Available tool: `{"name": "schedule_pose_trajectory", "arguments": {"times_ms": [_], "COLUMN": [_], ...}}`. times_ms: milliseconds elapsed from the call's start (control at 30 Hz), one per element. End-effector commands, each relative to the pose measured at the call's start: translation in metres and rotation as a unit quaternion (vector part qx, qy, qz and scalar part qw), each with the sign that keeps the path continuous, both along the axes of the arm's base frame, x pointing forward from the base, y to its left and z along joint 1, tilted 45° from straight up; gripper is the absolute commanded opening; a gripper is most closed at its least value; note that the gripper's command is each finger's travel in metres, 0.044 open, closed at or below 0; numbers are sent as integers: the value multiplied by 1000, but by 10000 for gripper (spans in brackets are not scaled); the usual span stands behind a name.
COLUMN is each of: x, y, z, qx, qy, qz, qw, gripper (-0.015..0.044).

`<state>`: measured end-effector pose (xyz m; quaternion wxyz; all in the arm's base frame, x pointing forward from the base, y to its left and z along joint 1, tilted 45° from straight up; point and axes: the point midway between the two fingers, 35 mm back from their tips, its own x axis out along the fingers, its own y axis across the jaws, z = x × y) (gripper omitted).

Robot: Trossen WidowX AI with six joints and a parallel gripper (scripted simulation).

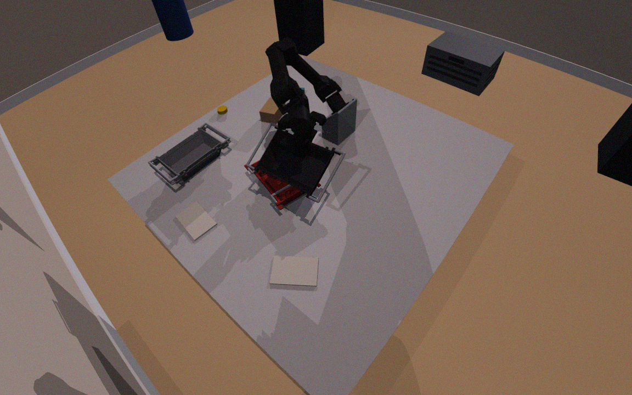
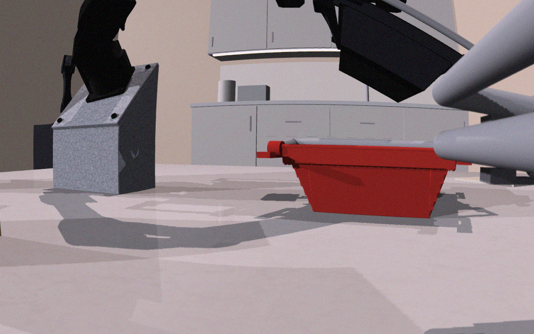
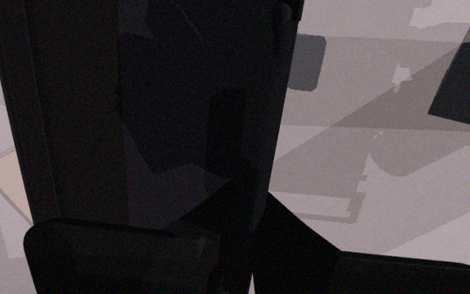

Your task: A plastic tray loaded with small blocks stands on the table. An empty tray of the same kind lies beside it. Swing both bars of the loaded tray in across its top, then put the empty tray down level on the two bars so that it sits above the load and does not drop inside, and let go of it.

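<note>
Black empty tray clamped in the gripper, tilted, long axis somewhat askew above the red tray.

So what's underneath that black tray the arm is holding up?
The red tray stands on the table below the tilted black tray, with clear air between them. From above, only the red tray's near end shows; its blocks and most of its bars are covered.

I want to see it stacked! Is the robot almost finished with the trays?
Partway. The red tray's bars already look swung across its top. The gripper is shut on the black tray, holding it tilted in the air above the red one. Left: set it down level, then let go.
</note>
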<state>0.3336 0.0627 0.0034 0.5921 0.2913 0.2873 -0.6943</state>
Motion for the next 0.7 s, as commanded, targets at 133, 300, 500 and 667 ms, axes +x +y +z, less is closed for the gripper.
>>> {"name": "schedule_pose_trajectory", "arguments": {"times_ms": [133,300,500,667], "x": [7,8,7,7], "y": [-30,-50,-68,-68], "z": [28,41,52,52], "qx": [-16,-28,-39,-39], "qy": [-58,-85,-108,-108], "qz": [-49,-82,-110,-110], "qw": [997,993,987,987], "gripper": [0,0,0,0]}}
